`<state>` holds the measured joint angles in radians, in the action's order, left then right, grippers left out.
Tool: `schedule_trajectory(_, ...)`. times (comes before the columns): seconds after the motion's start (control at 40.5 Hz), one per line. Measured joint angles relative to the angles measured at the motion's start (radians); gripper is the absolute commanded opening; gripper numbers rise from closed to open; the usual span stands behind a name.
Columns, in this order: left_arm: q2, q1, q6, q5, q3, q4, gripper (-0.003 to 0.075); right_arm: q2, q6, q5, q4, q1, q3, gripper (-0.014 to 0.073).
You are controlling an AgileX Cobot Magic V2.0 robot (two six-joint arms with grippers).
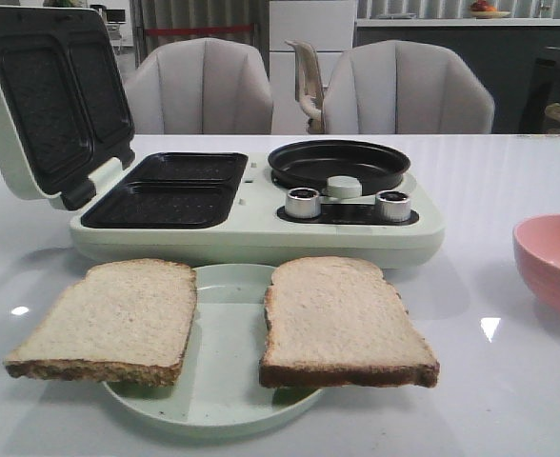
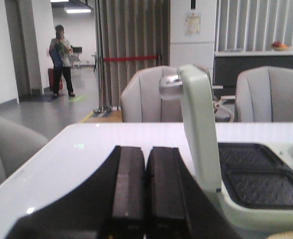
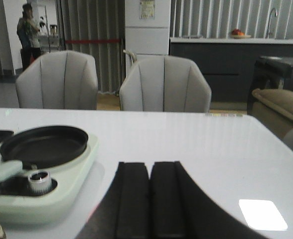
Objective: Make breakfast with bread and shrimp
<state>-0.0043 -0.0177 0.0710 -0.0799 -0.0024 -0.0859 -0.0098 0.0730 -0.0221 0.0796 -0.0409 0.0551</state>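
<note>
two square slices of pale beige sandwich bread with brown crusts lie on a round pale green plate (image 1: 225,405) at the near edge of the white table (image 1: 509,390); the left slice (image 1: 109,319) overhangs the plate's left rim, the right slice (image 1: 342,322) its right side, with a bare strip of plate between them; just beyond stands the pale green breakfast maker (image 1: 261,228), its lid (image 1: 51,95) tilted open at far left, two dark ribbed sandwich wells (image 1: 170,190) exposed and a small round black pan (image 1: 339,164) on its right half; a pink bowl (image 1: 556,262) sits at the right edge (its inside cannot be seen, and no shrimp shows in any view); the left gripper (image 2: 145,199) has its two black fingers slightly apart with nothing visible between them, and the right gripper (image 3: 150,201) likewise; neither shows in the front view; the step in hand is probably lifting a slice into a well; the left arm suits the left slice; the fingers should part wider first, then take the overhanging crust edge, gently since soft bread tears, and carry it level over the near wall of the maker.
</note>
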Motion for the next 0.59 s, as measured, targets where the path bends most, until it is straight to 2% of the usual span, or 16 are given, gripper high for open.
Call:
schedule_trajectory(0.148, 0.000, 0.000, 0.000, -0.032, -0.082, -0.007, 0.0101, 0.000, 0.000, -0.070, 0.005, 0.000, 0.162, 0.0043)
schedule_trajectory(0.272, 0.000, 0.000, 0.000, 0.022, -0.231, -0.007, 0.0101, 0.000, 0.000, -0.132, 0.007, 0.000, 0.294, 0.0043)
schedule_trajectory(0.37, 0.030, 0.000, 0.000, 0.107, -0.366, -0.007, 0.0101, 0.029, 0.000, -0.199, 0.011, 0.000, 0.401, 0.0043)
schedule_trajectory(0.592, 0.195, 0.000, 0.000, 0.435, -0.627, -0.007, 0.0101, 0.218, 0.000, -0.438, 0.019, 0.000, 0.587, 0.0043)
